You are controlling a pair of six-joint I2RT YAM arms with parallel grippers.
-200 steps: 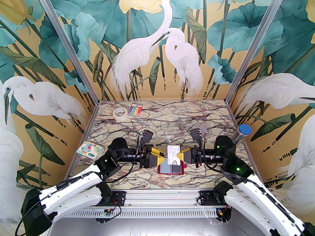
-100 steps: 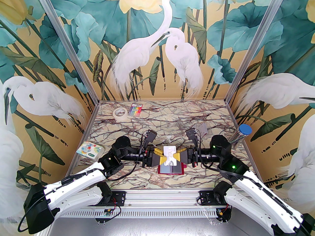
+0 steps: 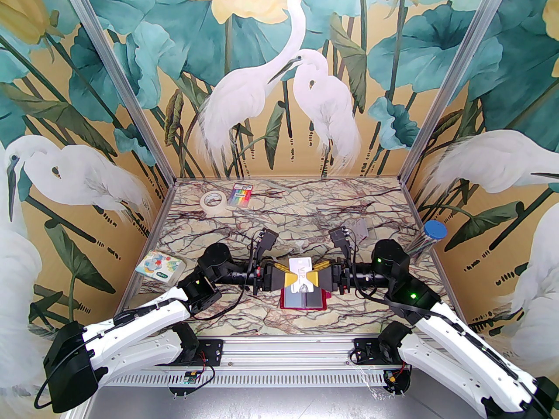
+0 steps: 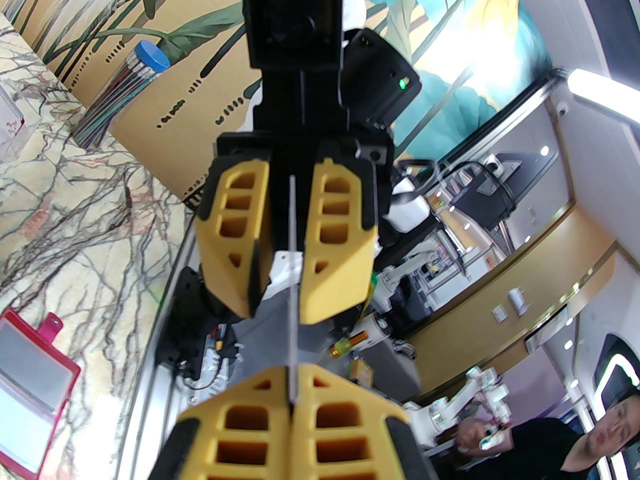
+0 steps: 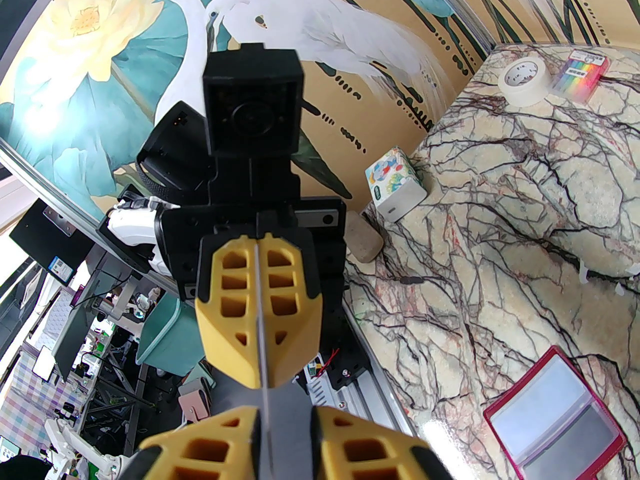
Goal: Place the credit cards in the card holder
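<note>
The marbled surface [image 3: 284, 216] is seen with both arms pointed toward each other over the middle of its near edge. There the card holder [image 3: 305, 302] is laid open and flat, its clear pockets turned upward. Over it one pale credit card [image 3: 301, 268], marked VIP, is held in the air. The left fingers [image 3: 289, 279] are clamped on the card's left edge. The right fingers [image 3: 320, 276] are parted, and the card's right edge is seen between them, close to one finger.
</note>
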